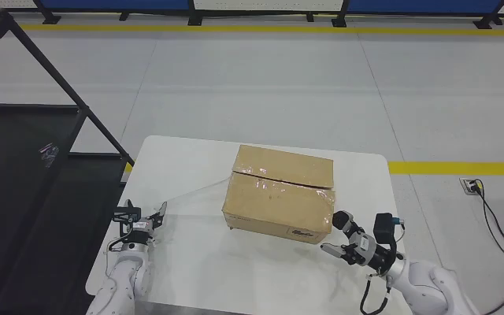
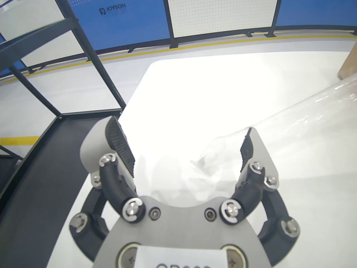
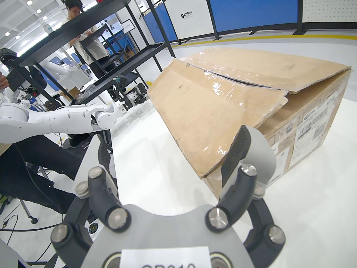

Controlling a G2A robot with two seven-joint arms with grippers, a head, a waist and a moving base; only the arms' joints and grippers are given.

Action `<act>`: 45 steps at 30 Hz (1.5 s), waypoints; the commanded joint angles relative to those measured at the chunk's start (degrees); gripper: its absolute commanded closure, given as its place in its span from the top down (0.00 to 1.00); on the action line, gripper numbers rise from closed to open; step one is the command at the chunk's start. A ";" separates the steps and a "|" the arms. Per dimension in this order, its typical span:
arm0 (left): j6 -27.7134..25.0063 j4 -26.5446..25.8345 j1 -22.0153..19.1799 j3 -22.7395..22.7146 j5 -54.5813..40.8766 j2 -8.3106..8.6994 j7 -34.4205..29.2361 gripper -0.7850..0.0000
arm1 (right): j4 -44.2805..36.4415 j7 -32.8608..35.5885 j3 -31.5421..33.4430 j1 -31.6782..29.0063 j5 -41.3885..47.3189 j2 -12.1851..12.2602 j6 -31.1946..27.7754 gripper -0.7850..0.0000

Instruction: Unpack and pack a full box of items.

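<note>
Cardboard box point(image 1: 279, 193) sits well inside white table's point(image 1: 197, 260) rounded edges. My left jaws wide at 8 o'clock, clear film strip point(image 2: 312, 112) reaching them; right jaws wide at 5 o'clock.

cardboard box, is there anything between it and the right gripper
Nothing visible does. The right gripper, fingers open, sits by the cardboard box's near corner, with only bare white table between them. The loose clear tape strip runs off the box's other side, toward the left gripper.
</note>
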 commanded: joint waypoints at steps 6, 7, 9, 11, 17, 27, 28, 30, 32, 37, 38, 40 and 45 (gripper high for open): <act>1.03 -1.91 1.46 -2.16 -1.50 0.37 -0.79 1.00 | -0.05 0.18 0.02 -0.08 0.06 0.03 -0.22 1.00; 0.77 -2.42 1.78 -2.45 -1.76 0.42 -0.63 1.00 | -0.06 0.18 0.01 -0.10 0.06 0.03 -0.22 1.00; -0.68 -3.92 2.57 -2.94 -2.50 0.53 -0.05 1.00 | -0.08 0.17 -0.01 -0.13 0.05 0.03 -0.19 1.00; -1.93 -5.76 3.51 -3.41 -2.54 0.70 0.52 1.00 | -0.09 0.13 -0.10 -0.14 0.02 0.01 -0.17 1.00; -15.42 -11.16 4.79 -3.38 1.13 1.89 -2.63 1.00 | 0.09 0.07 -0.39 0.05 -0.15 -0.03 -0.21 1.00; -26.89 -8.75 -3.24 3.26 12.31 2.10 -9.68 1.00 | -0.77 -0.79 0.79 -1.78 -0.68 0.13 -0.04 1.00; -26.39 -7.93 -4.11 3.84 12.96 1.98 -9.96 1.00 | -0.90 -1.06 1.10 -2.21 -0.78 0.16 0.01 1.00; -24.83 -6.26 -5.82 5.20 14.16 1.64 -10.72 1.00 | -1.10 -1.50 1.65 -3.03 -0.93 0.23 0.08 1.00; -23.51 -4.38 -7.42 6.37 14.13 1.17 -11.19 1.00 | -1.30 -1.86 2.07 -3.68 -1.04 0.27 0.16 1.00; -22.78 0.66 -11.45 9.15 14.27 0.12 -12.57 1.00 | -1.76 -2.42 2.61 -4.56 -1.20 0.30 0.51 1.00; -22.53 1.67 -12.20 9.60 14.31 -0.07 -12.49 1.00 | -1.85 -2.49 2.63 -4.65 -1.24 0.30 0.58 1.00; -21.40 3.67 -13.57 10.35 14.22 -0.47 -12.26 1.00 | -2.00 -2.41 2.60 -4.74 -1.27 0.29 0.76 1.00; -16.95 7.86 -16.28 11.42 13.39 -1.40 -11.44 1.00 | -2.06 -2.23 2.54 -4.60 -1.16 0.26 0.96 1.00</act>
